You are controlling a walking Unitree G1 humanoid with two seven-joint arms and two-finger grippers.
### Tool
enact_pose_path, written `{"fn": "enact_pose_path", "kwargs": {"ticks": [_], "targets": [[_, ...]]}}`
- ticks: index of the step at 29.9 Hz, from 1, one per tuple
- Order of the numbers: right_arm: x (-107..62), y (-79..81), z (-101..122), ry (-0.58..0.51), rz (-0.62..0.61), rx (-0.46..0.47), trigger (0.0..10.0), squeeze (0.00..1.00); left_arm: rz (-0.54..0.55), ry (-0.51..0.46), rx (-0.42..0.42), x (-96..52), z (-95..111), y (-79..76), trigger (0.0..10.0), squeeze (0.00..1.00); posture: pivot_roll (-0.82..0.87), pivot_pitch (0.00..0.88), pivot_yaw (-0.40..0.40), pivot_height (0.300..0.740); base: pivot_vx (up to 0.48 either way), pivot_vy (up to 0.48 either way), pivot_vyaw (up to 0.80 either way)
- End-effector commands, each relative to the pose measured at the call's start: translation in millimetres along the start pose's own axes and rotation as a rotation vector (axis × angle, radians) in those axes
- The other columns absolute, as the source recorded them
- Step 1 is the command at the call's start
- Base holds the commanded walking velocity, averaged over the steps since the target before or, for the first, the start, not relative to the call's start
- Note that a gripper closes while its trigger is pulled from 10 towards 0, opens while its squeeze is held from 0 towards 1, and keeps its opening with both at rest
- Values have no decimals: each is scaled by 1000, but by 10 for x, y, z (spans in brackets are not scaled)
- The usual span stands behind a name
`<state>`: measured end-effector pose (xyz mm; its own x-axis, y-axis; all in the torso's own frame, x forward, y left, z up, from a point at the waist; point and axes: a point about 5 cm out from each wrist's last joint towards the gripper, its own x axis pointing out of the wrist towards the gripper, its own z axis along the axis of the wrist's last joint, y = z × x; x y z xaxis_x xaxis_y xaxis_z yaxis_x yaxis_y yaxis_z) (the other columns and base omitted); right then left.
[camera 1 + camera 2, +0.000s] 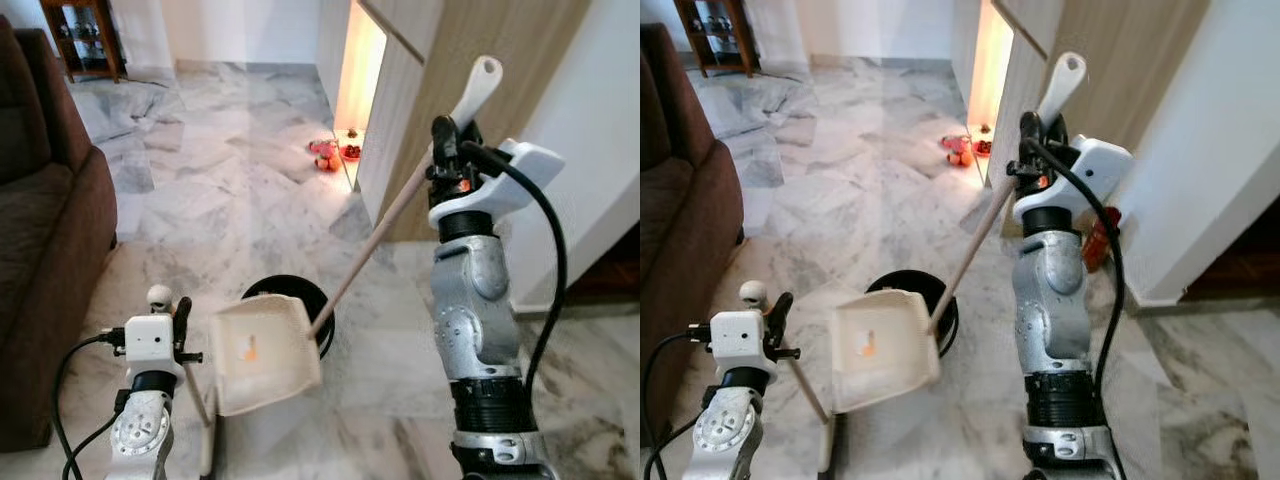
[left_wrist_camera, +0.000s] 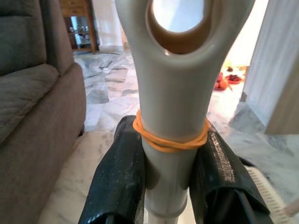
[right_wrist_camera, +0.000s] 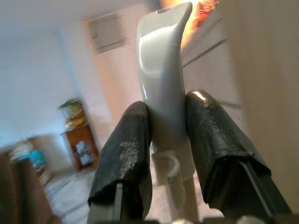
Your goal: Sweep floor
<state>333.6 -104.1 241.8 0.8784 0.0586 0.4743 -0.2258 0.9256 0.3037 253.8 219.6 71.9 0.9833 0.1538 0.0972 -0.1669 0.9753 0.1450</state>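
The right gripper is pinching the dustpan handle, slanting down to the dustpan. The left gripper is clamping the broom's handle, beside the dustpan.

Cream dustpan tilted, broom slanting

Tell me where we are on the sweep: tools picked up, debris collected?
Done: both tools are gripped. The left gripper is shut on the broom handle; the right gripper is shut on the dustpan handle. In hand: the dustpan is tilted up over a black bin, apparently being emptied. Left: orange-red bits lie by the lit cabinet, though whether they are debris is unclear.
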Motion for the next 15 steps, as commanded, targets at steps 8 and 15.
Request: {"fn": "enact_pose_path", "kwargs": {"ticks": [8, 15], "targets": [[39, -25, 223, -103, -13, 23, 10000, 0, 20, -38, 13, 7, 67, 85, 10000, 0, 61, 15, -78, 740, 294, 0, 0], [39, -21, 233, -107, -11, 24, 10000, 0, 43, -36, 23, -22, 58, 155, 10000, 0, 61, 19, -81, 740, 291, 0, 0]]}}
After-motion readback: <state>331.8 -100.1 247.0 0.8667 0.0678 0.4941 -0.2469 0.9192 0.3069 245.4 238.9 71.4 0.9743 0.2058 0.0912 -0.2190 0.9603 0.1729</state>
